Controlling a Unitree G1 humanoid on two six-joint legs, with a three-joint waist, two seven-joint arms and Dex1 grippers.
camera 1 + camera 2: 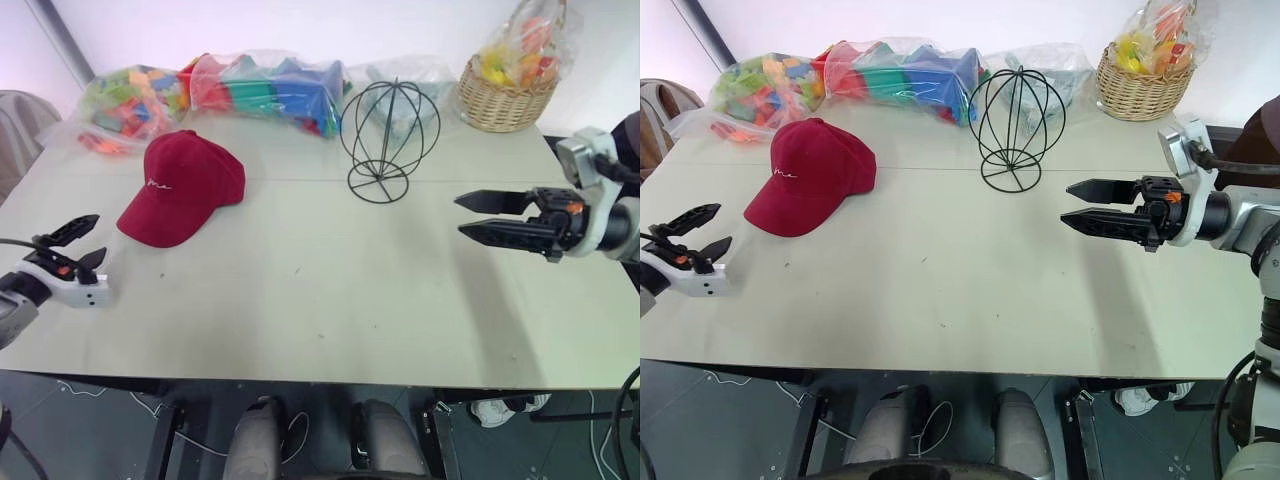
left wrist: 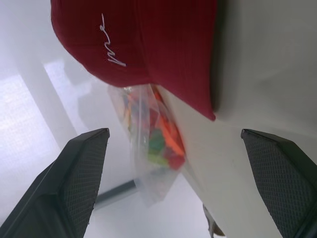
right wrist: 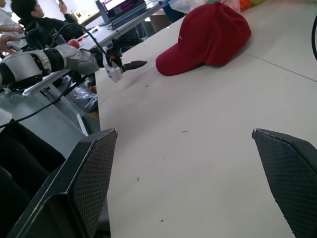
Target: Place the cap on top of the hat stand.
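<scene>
Cap: we found the dark red fabric baseball cap [image 1: 182, 186] with its curved brim and small white script lying flat on the pale grey table [image 1: 320, 300], toward the robot's left side, brim turned to the near left edge.
Hat stand: the black thin-wire globe on a short stem and ring base [image 1: 388, 140] stood upright near the middle of the table's far half, well apart from the cap and bare on top.
Left gripper: we saw our left gripper [image 1: 78, 244] hovering at the table's left edge, near the cap's brim without touching it; its two black fingers stood wide apart with nothing between them.
Right gripper: our right gripper [image 1: 478, 216] hung over the table's right side, pointing left, level with the stand's base; its fingers were parted and held nothing.
Behind: clear bags of coloured toy blocks [image 1: 250, 88] lay along the far edge, and a woven wicker basket [image 1: 505, 98] sat at the far right corner.
Background: in the right wrist view we noticed a seated person [image 3: 34, 22] beyond the table.
</scene>
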